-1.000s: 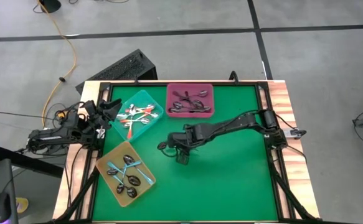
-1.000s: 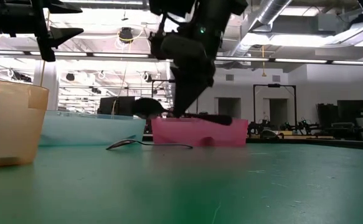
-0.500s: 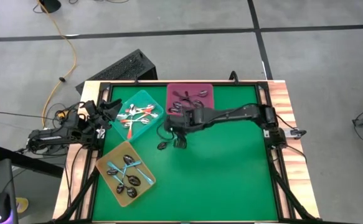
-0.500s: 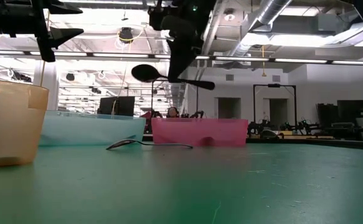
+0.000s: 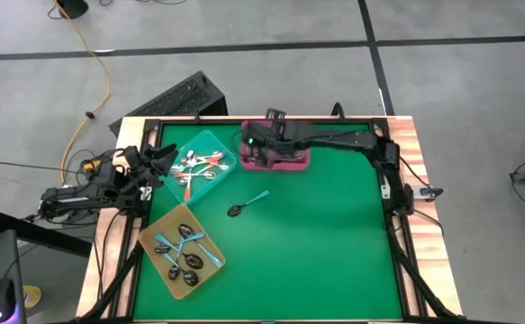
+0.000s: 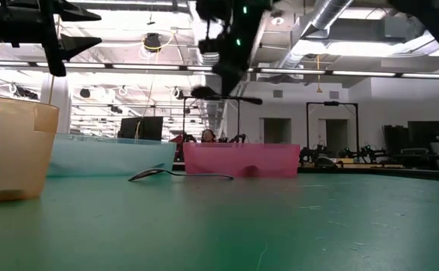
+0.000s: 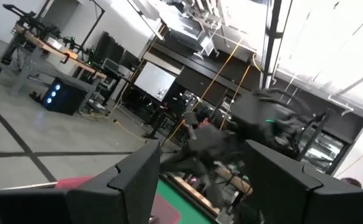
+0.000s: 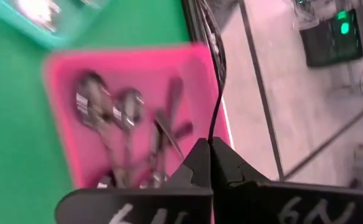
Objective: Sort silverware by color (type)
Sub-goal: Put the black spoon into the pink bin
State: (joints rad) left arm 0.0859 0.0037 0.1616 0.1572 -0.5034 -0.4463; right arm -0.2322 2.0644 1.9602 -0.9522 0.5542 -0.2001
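Right hand reached pink tray (clamped)

The right arm reaches from the table's 3 o'clock edge toward 12 o'clock, its right gripper raised, fingers pressed together. The left arm waits at 9 o'clock, off the edge; the left gripper is partly open.

Matt green table mat; translucent pink plastic tray, glossy; shiny metal-bowled, light-blue-handled spoon; bare wood table edge.
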